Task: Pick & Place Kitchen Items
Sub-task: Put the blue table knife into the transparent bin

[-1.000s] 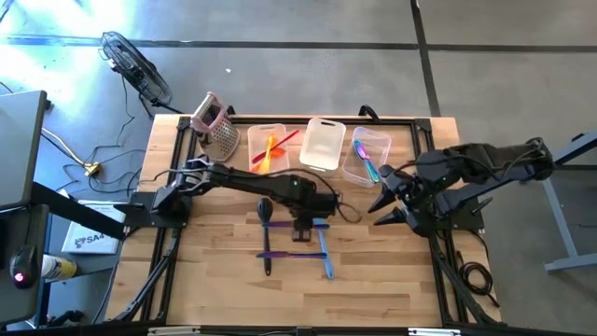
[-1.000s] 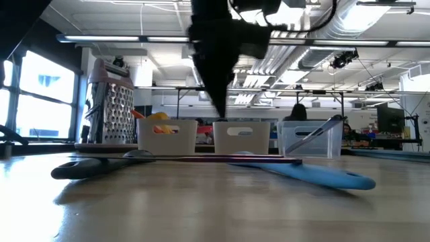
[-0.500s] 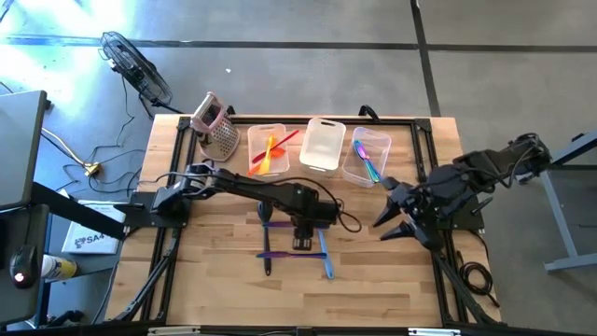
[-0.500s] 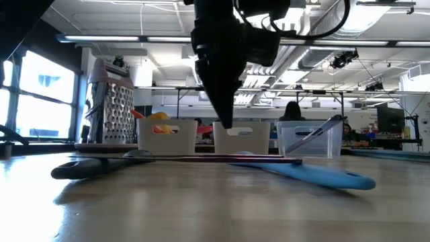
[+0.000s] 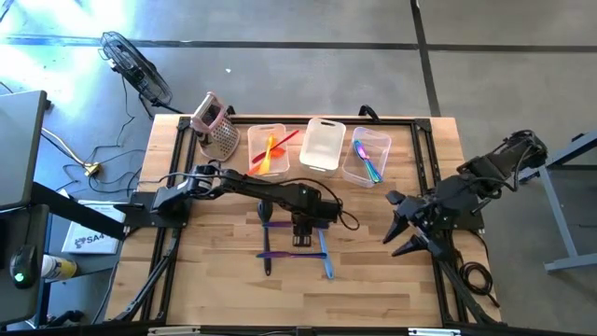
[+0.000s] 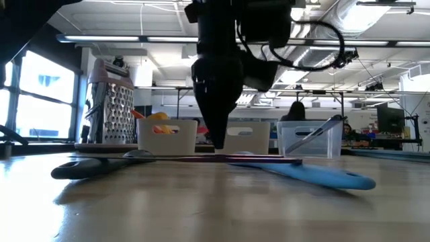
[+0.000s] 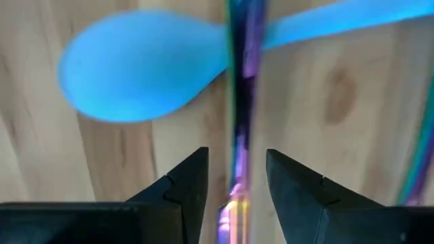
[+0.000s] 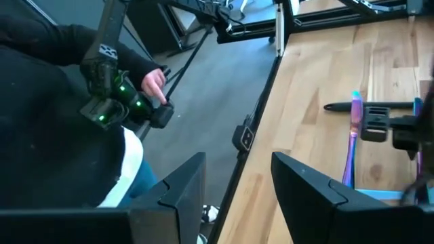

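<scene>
- The left gripper (image 5: pixel 303 235) has dropped since a second ago — its open fingers (image 7: pixel 182 181) now straddle the purple utensil (image 7: pixel 242 115) at the desk's middle, just above the wood.
- That utensil lies across the blue spoon (image 5: pixel 325 254); closing should catch it alone.
- The right gripper (image 5: pixel 403 224), fingers apart and empty, has pulled back toward the desk's right edge.
- 2 of the 3 bins (image 5: pixel 320 161) already hold utensils.

We are seeing two dark arms with thin black cables looping along them; each gripper is showing two wedge-shaped black fingers (image 7: pixel 183 183).
</scene>
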